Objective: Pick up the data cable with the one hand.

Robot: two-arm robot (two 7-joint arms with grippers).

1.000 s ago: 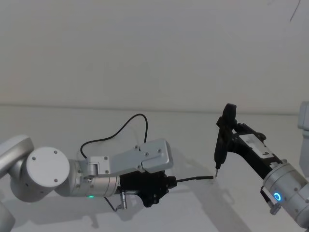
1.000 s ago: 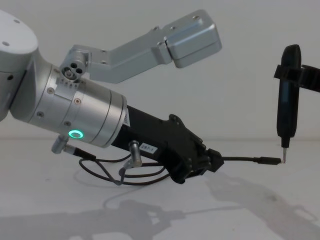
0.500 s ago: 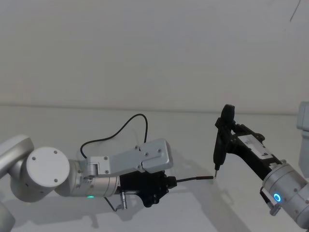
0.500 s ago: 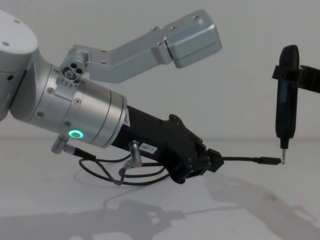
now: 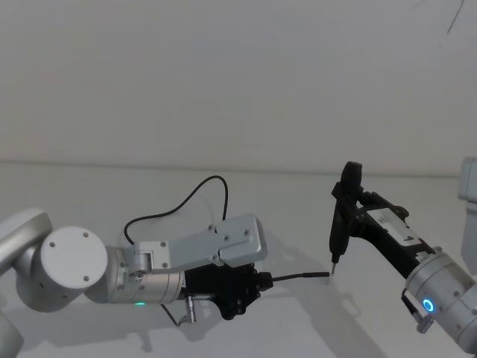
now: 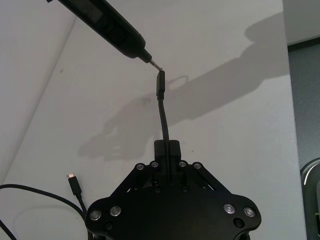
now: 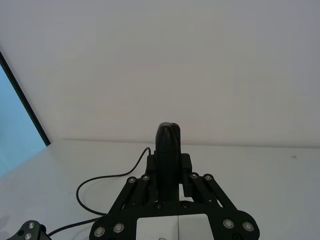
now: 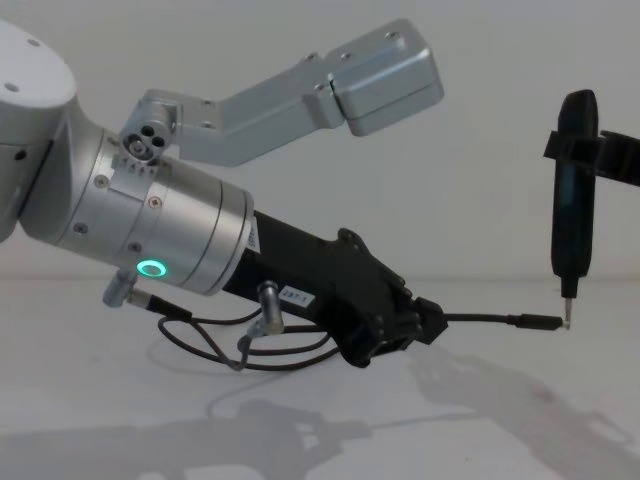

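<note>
Chest view gives you the data cable clamped in your left gripper near one end, its short free length sticking out level above the white worktop; the rest loops behind the arm. Its plug tip touches the metal tip of the upright black tool, which your right gripper has closed on.

We can make out a small white label on the black plastic two-fingered left gripper in the chest view; it carries tiny dark characters, too small for us to read. Nothing else bears legible text, numbers or brand marks.
</note>
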